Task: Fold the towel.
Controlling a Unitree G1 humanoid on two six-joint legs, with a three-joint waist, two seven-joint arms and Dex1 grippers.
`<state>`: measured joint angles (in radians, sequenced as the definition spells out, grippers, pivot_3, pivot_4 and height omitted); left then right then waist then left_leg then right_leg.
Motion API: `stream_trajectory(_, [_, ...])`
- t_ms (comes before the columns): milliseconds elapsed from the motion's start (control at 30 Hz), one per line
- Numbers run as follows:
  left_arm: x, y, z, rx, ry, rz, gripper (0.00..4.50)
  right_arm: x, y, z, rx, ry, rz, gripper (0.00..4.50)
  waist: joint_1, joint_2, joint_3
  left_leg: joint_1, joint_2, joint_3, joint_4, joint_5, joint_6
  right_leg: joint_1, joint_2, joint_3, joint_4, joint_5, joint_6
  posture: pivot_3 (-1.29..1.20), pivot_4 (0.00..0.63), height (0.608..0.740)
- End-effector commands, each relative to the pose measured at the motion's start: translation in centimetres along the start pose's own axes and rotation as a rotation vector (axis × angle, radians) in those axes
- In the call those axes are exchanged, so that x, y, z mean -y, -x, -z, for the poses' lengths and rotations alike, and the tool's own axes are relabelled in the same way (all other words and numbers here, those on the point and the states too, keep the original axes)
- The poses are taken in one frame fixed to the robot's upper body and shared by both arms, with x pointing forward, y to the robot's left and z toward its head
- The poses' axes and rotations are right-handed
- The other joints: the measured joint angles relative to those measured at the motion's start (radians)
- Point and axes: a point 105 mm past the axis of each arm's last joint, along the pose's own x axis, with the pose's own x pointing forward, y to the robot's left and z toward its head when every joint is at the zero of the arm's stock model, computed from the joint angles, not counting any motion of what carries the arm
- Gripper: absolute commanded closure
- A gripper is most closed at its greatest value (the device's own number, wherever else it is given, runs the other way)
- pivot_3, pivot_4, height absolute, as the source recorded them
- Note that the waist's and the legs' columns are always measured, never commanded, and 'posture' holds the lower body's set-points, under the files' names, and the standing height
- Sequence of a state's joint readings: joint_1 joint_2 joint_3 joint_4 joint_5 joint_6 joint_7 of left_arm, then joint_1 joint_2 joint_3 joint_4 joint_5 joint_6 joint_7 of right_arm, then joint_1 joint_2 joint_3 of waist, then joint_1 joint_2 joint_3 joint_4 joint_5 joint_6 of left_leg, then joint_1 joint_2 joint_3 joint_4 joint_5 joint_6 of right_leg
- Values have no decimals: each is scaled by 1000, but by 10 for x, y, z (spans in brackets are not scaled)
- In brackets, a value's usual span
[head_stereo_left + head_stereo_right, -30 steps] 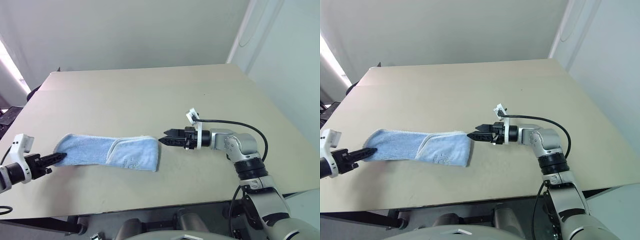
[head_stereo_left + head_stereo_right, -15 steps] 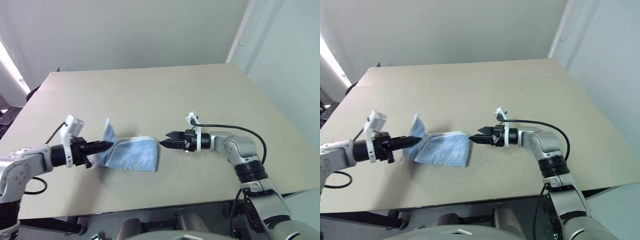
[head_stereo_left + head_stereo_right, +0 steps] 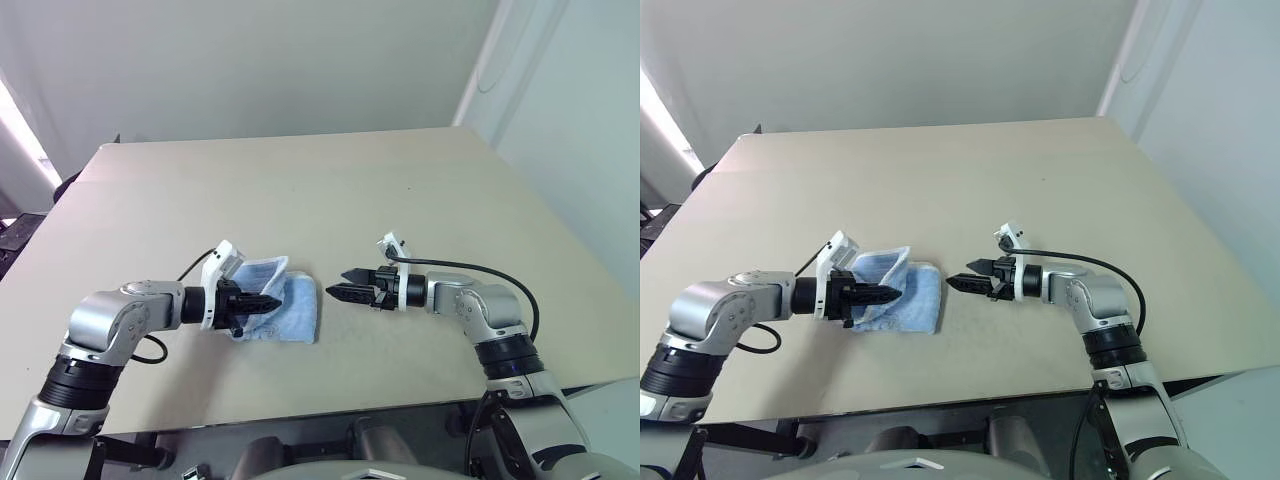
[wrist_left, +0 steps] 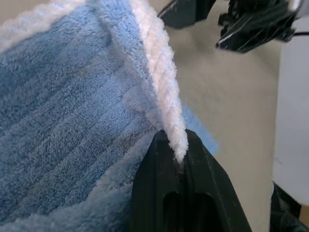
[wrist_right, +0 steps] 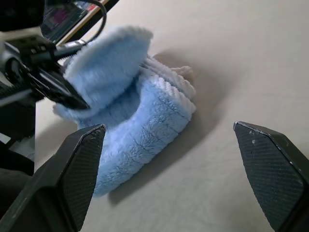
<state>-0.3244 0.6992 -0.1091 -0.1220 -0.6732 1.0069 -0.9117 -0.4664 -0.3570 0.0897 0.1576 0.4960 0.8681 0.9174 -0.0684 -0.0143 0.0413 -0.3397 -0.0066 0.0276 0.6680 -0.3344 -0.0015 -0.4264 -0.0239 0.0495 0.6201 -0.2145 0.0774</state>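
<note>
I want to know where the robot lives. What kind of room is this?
Probably a plain test room or lab: one bare beige table, blank pale walls, and just a blue towel to practise on.

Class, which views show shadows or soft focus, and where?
Right wrist view: towel casts a soft shadow on the table, while the end effector fingers look sharp. Left wrist view: the background beyond the towel's white edge is blurred.

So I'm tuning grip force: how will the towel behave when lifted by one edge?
Probably floppy: the towel droops in soft folds where the left end effector pinches its white edging. Likely light, since a thin pinch carries the flap. The terry pile probably resists slipping.
</note>
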Motion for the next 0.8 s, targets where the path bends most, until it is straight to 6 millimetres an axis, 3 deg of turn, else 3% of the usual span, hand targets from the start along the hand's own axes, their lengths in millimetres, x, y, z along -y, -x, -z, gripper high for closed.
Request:
stream_trajectory(33, [7, -7, -6, -1, -55, 46, 4454, -2, 3, -14, 43, 35, 2, 0, 0, 0, 0, 0, 0, 0, 0, 0, 0, 0, 0, 0, 0, 0, 0, 0, 0, 740])
stream_trajectory(67, [6, -10, -5, -2, -57, 45, 4454, -2, 3, -14, 43, 34, 3, 0, 0, 0, 0, 0, 0, 0, 0, 0, 0, 0, 0, 0, 0, 0, 0, 0, 0, 740])
stream_trajectory(333, [6, -14, -17, 40, -64, 57, 1687, -1, 0, -14, 40, 33, 9, 0, 0, 0, 0, 0, 0, 0, 0, 0, 0, 0, 0, 0, 0, 0, 0, 0, 0, 740])
stream_trajectory(467, [11, -3, -30, 84, -126, 49, 325, 0, 1, -15, 41, 33, 9, 0, 0, 0, 0, 0, 0, 0, 0, 0, 0, 0, 0, 0, 0, 0, 0, 0, 0, 740])
stream_trajectory(600, [16, 23, -48, 124, -232, -10, 325, 1, 1, -15, 41, 31, 6, 0, -2, 0, 0, 0, 0, 0, 0, 0, 0, 0, 0, 0, 0, 0, 0, 0, 0, 740])
stream_trajectory(800, [4, 77, -66, 180, -294, -195, 325, -1, -3, -15, 46, 37, -7, 0, -2, 0, 0, 0, 0, 0, 0, 0, 0, 0, 0, 0, 0, 0, 0, 0, 0, 740])
